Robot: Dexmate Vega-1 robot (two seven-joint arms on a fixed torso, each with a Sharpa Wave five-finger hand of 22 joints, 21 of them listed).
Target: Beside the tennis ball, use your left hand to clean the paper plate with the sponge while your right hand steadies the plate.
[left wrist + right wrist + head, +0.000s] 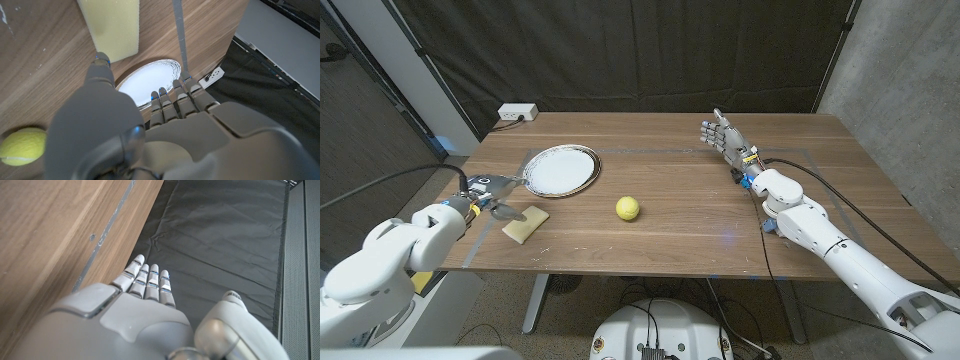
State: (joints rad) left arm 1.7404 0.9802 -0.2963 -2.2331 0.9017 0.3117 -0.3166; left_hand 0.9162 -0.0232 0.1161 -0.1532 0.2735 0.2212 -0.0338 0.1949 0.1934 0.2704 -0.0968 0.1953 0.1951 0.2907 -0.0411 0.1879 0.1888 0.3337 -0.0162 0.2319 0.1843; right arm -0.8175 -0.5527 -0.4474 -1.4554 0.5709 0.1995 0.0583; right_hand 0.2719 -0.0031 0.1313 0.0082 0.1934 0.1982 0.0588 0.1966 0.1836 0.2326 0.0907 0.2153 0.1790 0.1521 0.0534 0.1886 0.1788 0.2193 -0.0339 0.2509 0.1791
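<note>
While the plate (pixel 561 170) sits on the wooden table (pixel 670 200) toward the far left, the sponge (pixel 526 224) lies just in front of it, nearer the robot, and the tennis ball (pixel 627 208) rests to the plate's right and a little nearer the front edge, apart from both. Over the sponge's left end we find the left hand (pixel 492 197), fingers spread and holding nothing, one dark fingertip reaching down close beside the sponge; from the head view I cannot tell whether it actually touches. Switch to the left wrist view and things come up close: the sponge (pixel 111 27) shows as a pale yellow block, with the thumb tip just at its edge, the plate (pixel 149 84) shows its white middle and ribbed rim between thumb and fingers (pixel 175 97), and the tennis ball (pixel 21 145) peeks in at the side. That same view catches a white power strip (pixel 214 76) on the table's far left corner, which the head view places behind the plate. Well across from the plate, the right hand (pixel 726 138) stands upright near the far right of the table, fingers straight and together, gripping nothing. Its own wrist view shows the right hand (pixel 145 310) against a black curtain (pixel 220 235) past the table edge.
</note>
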